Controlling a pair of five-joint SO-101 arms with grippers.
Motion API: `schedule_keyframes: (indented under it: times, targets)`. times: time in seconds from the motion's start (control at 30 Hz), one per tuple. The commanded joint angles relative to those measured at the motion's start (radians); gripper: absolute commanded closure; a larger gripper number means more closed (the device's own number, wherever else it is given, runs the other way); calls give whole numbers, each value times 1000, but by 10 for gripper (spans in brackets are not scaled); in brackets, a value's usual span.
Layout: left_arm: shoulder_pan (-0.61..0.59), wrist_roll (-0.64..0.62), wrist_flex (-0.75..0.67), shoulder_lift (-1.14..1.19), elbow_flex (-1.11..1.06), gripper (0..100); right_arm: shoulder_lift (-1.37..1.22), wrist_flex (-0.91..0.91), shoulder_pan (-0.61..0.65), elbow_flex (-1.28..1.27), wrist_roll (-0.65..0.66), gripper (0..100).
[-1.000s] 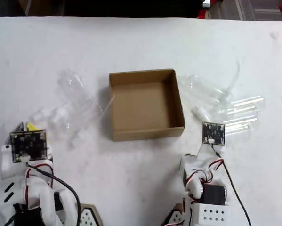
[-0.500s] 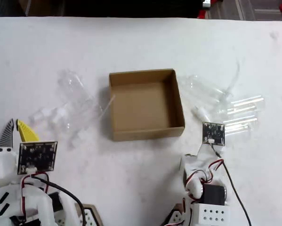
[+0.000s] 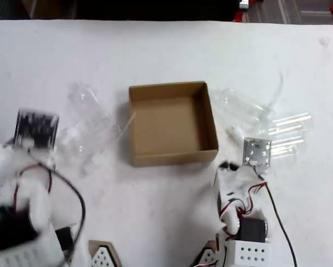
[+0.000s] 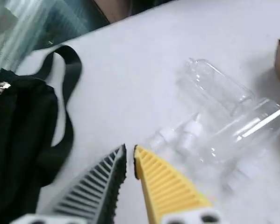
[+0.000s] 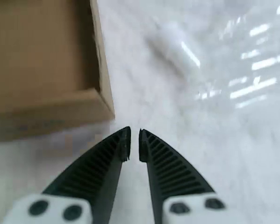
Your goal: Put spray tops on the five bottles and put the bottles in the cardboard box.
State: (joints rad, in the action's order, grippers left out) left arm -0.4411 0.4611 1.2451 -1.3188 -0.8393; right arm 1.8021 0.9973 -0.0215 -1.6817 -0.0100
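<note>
Left arm swung forward over bench [image 3: 155,50] toward bottles [image 4: 224,121] lying left of cardboard box [image 3: 174,157]. Left gripper [image 4: 129,156] nearly pressed together, holding nothing, tips just short of loose spray tops [image 4: 186,135]. Right arm nudged forward; right gripper [image 5: 134,140] also pressed together, holding nothing, near box corner. No bottle capped or boxed yet: first pick likely next.

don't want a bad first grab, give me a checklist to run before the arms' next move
1. cardboard box open and empty: ok
2. left gripper carrying nothing: ok
3. right gripper carrying nothing: ok
4. both open enough for a grasp: not ok, shut
5. all five bottles countable: cannot tell, clear plastic overlaps
6. spray tops already fitted: cannot tell
</note>
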Motion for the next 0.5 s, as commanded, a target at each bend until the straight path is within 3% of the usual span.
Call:
schedule_keyframes:
  times: [0.0, 0.23, 0.37, 0.47]
  targets:
    - [122, -86, 100, 315, 224, 961, -1, -254, -2, -9, 2, 977]
    - [300, -227, 41, 556, 324, 965, -1, -302, -2, -9, 2, 977]
    - [329, -307, -68, 618, 219, 965, 1, -309, -10, -9, 3, 972]
    - [331, -325, -158, 618, 130, 963, 2, -325, -21, -6, 68, 898]
